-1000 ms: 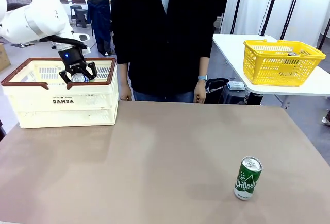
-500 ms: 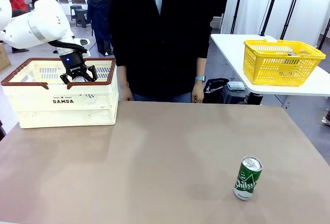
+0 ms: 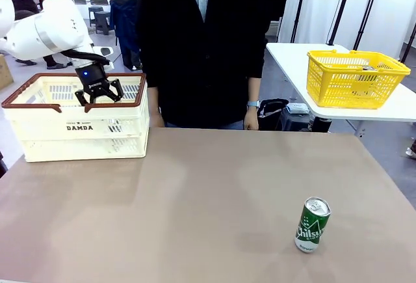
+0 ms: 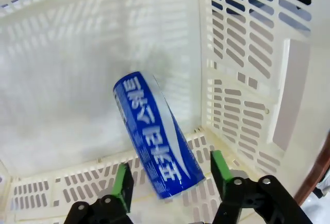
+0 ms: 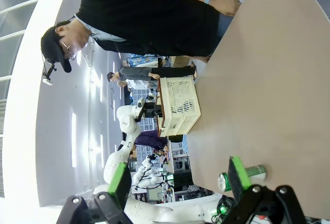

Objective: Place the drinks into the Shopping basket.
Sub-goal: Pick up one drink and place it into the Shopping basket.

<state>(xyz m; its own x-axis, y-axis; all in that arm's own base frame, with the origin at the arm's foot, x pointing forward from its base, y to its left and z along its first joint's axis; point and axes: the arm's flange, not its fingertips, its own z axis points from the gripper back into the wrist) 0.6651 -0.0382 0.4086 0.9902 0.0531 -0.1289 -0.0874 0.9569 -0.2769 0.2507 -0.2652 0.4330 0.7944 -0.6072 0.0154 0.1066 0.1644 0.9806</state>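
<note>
Shopping basket [image 3: 45, 136]: set on the brown table [image 3: 195, 192] at its far left.
Left gripper [image 3: 99, 94]: held over the basket's open top, fingers spread apart, nothing clamped.
Blue can [image 4: 154, 136]: seen tilted inside the basket, between the green pads [image 4: 124, 180], apparently clear of both.
Right gripper [image 5: 178, 165]: fingers parted, nothing held between them.
Green can [image 3: 312, 224]: stood upright at the table's near right, well apart from the basket.
Person [image 3: 201, 42]: positioned at the far edge, hands lowered.
</note>
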